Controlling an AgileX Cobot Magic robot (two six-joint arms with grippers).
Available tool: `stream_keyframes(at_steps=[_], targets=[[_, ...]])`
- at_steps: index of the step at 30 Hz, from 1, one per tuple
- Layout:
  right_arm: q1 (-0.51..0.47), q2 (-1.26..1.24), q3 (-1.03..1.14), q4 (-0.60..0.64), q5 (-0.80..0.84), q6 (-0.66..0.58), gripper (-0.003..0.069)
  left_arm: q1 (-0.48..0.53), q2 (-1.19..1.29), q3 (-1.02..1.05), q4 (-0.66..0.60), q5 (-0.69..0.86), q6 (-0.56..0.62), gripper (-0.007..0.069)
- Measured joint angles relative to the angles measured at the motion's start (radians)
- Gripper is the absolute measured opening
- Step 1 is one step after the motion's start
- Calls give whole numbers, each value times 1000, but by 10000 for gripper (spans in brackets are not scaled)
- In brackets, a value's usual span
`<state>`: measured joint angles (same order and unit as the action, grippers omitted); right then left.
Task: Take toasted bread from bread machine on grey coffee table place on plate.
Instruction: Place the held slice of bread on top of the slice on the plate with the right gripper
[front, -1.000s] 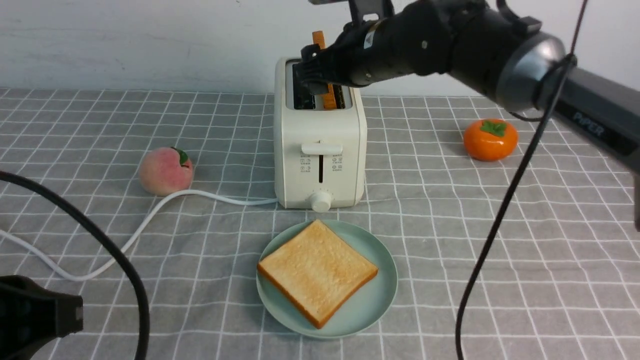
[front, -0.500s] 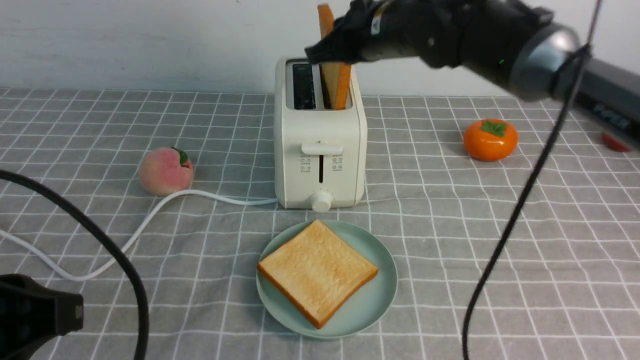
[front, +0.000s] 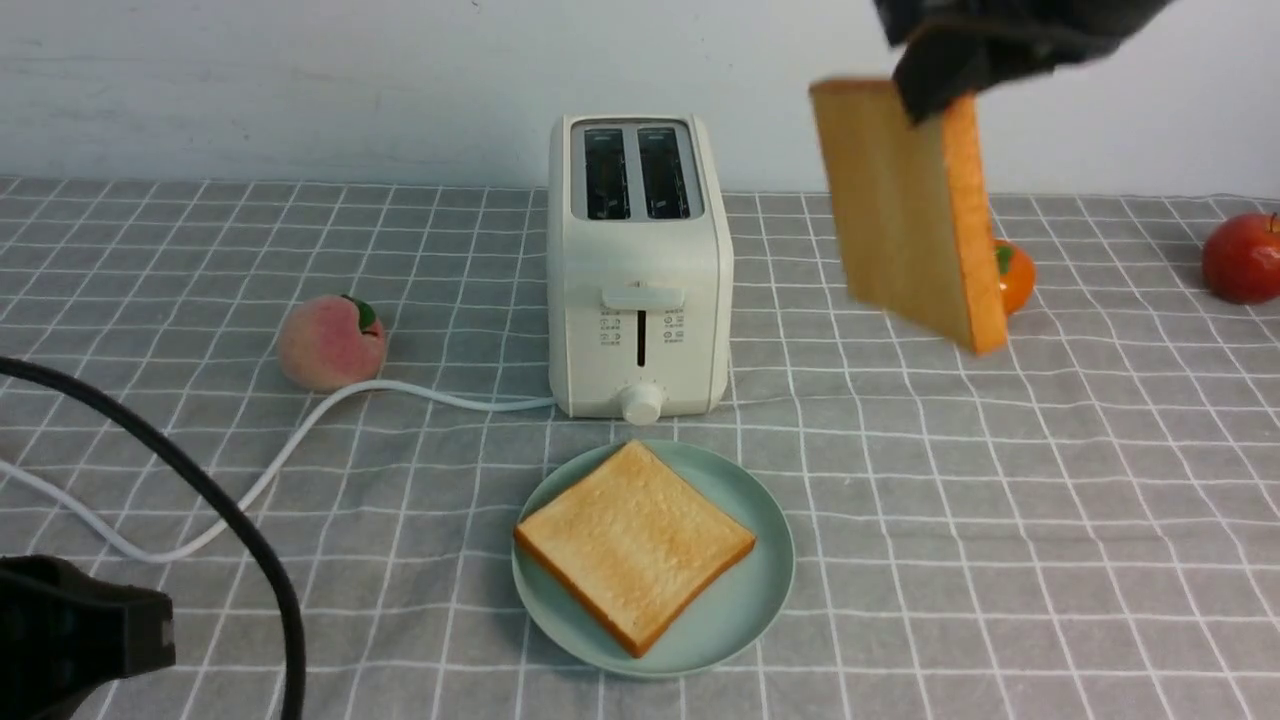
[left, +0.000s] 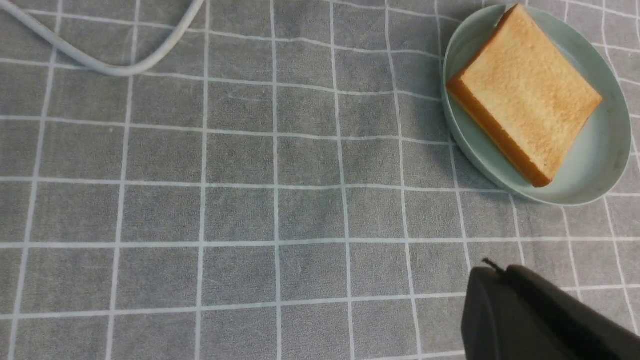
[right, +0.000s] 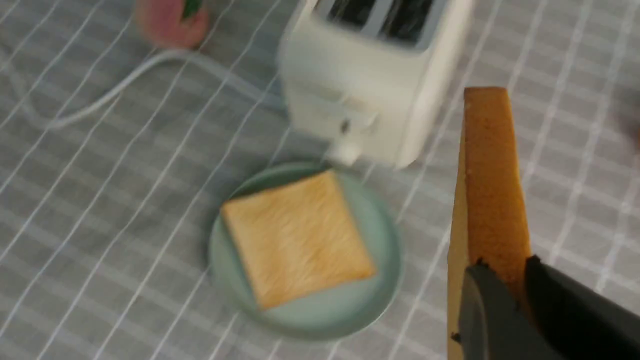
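1. Over the right side of the table (front: 1000, 500), toward its far edge, the right jaws are pinched narrow on the top corner of the second slice of toasted bread (front: 905, 210). It hangs on edge in the air, tilted. It is well clear of the bread machine (front: 640, 270), whose two slots look empty.
2. The plate (front: 760, 600) sits near the middle of the near edge, just in front of the bread machine. The first slice (front: 633, 545) lies flat across most of it.
3. To carry it well, I'd bring the hanging slice toward the near edge high enough for its lower corner to pass the bread machine's top and front.
4. Little bare plate is left, so I reckon it has to go on top of the first slice. Turn the wrist until the face is level, lower until the slices touch, and only then open.
5. The grip is on one corner only, so a quick swing could let the slice twist or slip. If it is released on edge, it may topple over the rim onto the cloth.
6. The left jaws are closed, with nothing seen in them, low at the near left corner, apart from the plate.
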<state>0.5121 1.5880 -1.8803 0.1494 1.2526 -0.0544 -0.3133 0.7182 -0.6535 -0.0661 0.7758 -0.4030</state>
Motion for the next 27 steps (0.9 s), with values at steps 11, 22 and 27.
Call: stream_keyframes(at_steps=[11, 22, 27], targets=[[-103, 48, 461, 636, -342, -344, 75, 0, 0, 18, 3, -7, 0, -14], [-139, 248, 486, 894, -447, -431, 75, 0, 0, 18, 17, -7, 0, -14], [-149, 273, 486, 901, -455, -431, 92, 0, 0, 18, 18, -7, 0, -14]])
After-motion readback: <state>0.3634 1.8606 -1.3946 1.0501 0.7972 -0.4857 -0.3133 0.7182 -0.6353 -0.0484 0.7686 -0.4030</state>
